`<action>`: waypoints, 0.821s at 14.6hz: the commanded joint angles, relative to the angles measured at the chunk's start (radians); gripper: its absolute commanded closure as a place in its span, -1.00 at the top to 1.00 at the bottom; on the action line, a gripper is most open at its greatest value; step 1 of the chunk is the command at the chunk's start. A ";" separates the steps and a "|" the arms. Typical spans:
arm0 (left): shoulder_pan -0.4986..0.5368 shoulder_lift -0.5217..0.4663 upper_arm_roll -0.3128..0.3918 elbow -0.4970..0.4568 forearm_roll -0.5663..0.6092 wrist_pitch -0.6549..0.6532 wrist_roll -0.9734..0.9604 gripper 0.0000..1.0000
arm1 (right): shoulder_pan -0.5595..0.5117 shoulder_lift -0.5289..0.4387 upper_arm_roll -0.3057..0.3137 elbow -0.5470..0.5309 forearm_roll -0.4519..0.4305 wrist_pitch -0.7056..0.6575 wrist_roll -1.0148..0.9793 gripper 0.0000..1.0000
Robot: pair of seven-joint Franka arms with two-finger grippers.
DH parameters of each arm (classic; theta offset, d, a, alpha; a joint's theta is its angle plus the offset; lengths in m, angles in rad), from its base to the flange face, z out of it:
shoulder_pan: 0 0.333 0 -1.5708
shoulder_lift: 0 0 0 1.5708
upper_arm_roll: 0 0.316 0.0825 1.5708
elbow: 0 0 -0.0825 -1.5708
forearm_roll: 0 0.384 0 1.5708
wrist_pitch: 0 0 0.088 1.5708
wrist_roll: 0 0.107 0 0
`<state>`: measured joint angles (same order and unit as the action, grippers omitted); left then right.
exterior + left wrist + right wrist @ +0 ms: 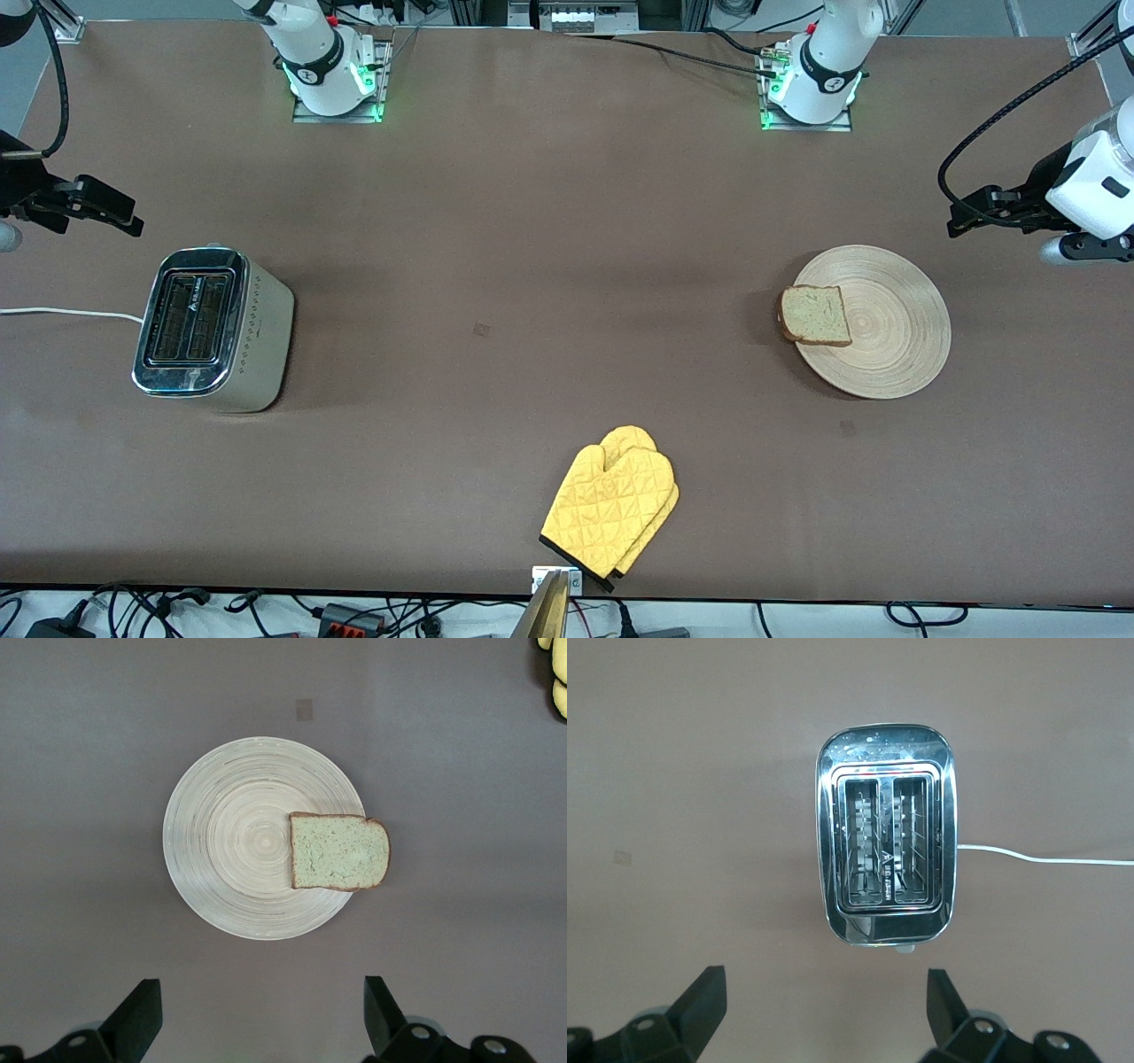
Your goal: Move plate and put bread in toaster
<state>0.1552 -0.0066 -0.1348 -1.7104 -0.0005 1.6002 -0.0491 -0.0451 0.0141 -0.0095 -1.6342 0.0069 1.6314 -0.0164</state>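
The round light-wood plate (895,346) lies on the table toward the left arm's end, also in the left wrist view (230,842). The bread (815,315) (339,851) lies flat on it, overhanging the rim that faces the toaster. The chrome-topped toaster (208,328) (884,833) stands upright toward the right arm's end, both slots empty. My left gripper (966,217) (261,992) hangs open over bare table beside the plate, holding nothing. My right gripper (128,217) (826,979) hangs open over bare table beside the toaster, holding nothing.
Yellow oven mitts (611,505) (556,673) lie near the table's front edge, midway between the arms' ends. The toaster's white cord (62,312) (1045,857) runs off the right arm's end of the table. Brown tabletop (532,266) stretches between toaster and plate.
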 commanded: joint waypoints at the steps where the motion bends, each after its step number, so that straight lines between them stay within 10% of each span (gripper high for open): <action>1: -0.006 -0.010 0.009 0.002 -0.001 0.001 0.008 1.00 | -0.009 -0.036 0.008 -0.033 -0.010 0.001 -0.013 1.00; 12: 0.119 0.094 0.023 0.032 -0.167 0.007 0.018 1.00 | -0.009 -0.031 0.008 -0.035 -0.010 0.008 -0.016 1.00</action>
<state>0.2292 0.0392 -0.1158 -1.7119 -0.1274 1.6047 -0.0476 -0.0451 0.0136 -0.0095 -1.6360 0.0069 1.6309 -0.0164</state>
